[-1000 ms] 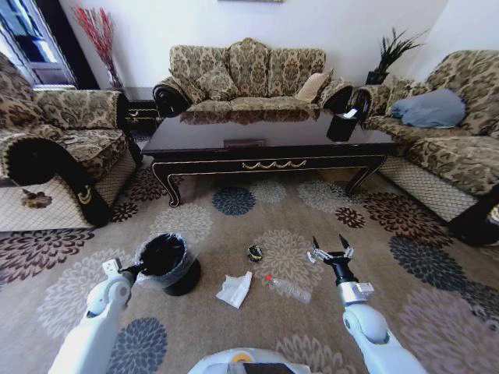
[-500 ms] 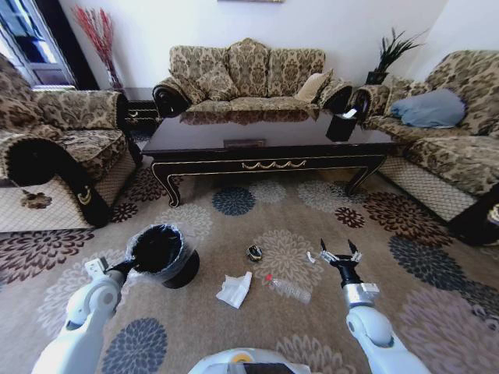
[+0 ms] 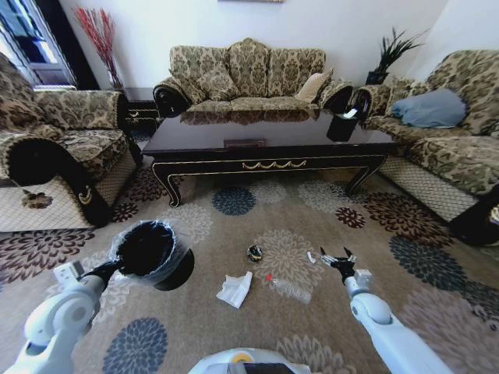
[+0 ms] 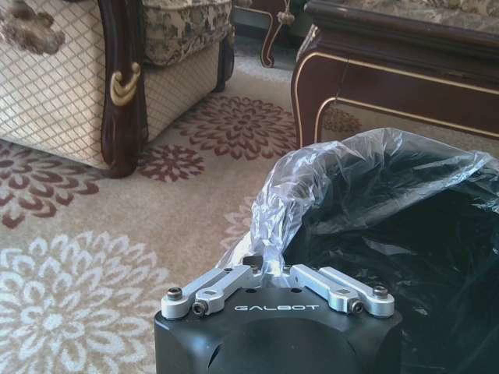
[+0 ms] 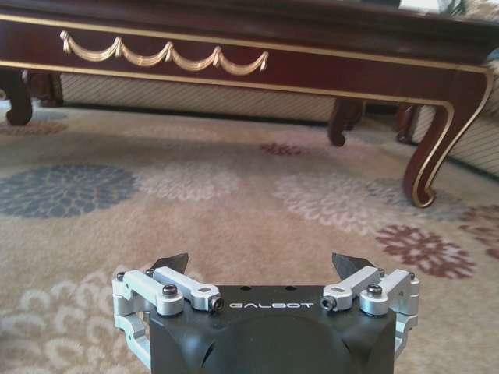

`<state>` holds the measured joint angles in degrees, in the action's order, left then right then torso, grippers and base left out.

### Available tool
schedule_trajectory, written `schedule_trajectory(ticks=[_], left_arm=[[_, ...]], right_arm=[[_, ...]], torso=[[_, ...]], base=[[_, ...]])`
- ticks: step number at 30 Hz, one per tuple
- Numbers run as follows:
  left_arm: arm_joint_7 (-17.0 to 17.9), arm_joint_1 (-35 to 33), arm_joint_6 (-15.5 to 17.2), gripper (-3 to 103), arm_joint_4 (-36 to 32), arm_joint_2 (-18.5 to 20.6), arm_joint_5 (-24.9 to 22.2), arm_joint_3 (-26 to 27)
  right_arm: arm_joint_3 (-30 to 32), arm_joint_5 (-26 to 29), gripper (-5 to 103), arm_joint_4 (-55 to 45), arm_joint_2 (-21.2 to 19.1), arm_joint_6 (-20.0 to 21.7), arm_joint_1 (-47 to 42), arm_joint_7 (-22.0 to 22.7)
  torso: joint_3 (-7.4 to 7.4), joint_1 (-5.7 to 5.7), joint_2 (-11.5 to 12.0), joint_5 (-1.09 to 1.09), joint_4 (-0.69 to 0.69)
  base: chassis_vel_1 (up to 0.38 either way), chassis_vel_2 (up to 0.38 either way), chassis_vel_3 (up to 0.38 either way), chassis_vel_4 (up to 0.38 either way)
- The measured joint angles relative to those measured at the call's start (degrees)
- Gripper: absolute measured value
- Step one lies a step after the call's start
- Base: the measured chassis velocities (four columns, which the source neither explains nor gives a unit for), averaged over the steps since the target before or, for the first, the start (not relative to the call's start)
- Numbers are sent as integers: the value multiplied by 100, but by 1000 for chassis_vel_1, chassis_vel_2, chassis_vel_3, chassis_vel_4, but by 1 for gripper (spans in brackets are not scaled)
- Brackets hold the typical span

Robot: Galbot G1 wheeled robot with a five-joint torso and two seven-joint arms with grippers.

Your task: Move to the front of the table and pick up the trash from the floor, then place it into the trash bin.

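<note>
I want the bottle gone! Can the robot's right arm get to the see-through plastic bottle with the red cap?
Probably yes. The right end effector hangs open beside the clear plastic bottle with the red cap, and only bare flowered carpet lies between them.

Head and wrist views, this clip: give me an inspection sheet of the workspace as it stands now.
Surface: floral carpet, in front of the table.
Job's things: trash bin tilted, its liner rim pinched in the left gripper. White tissue, clear bottle and small dark round object lie apart on the carpet.
Clutter: small white scrap beside the right gripper; black tissue box on the table.
Grippers: left shut on the liner; right gripper open, low over the carpet, holding nothing.
Cables: nothing seen.
Surroundings: patterned sofas on three sides, potted plant in the corner.
</note>
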<state>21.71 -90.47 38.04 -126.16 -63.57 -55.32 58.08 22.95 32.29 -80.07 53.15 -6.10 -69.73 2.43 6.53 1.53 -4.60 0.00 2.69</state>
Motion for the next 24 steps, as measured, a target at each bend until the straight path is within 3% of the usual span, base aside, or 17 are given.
schedule_trajectory(ticks=[10, 24], left_arm=[[16, -352, 18, 4, -433, -103, -82, 402], [95, -672, 39, 4, -771, -214, -259, 715]], right_arm=[[-613, -63, 100, 1476, 223, -52, 1021, -397], [-823, -745, 100, 3720, 1250, -523, 2127, -1129]], torso=[[0, 0, 0, 0, -1], [0, 0, 0, 2, 0]], base=[[0, 0, 0, 0], [0, 0, 0, 0]])
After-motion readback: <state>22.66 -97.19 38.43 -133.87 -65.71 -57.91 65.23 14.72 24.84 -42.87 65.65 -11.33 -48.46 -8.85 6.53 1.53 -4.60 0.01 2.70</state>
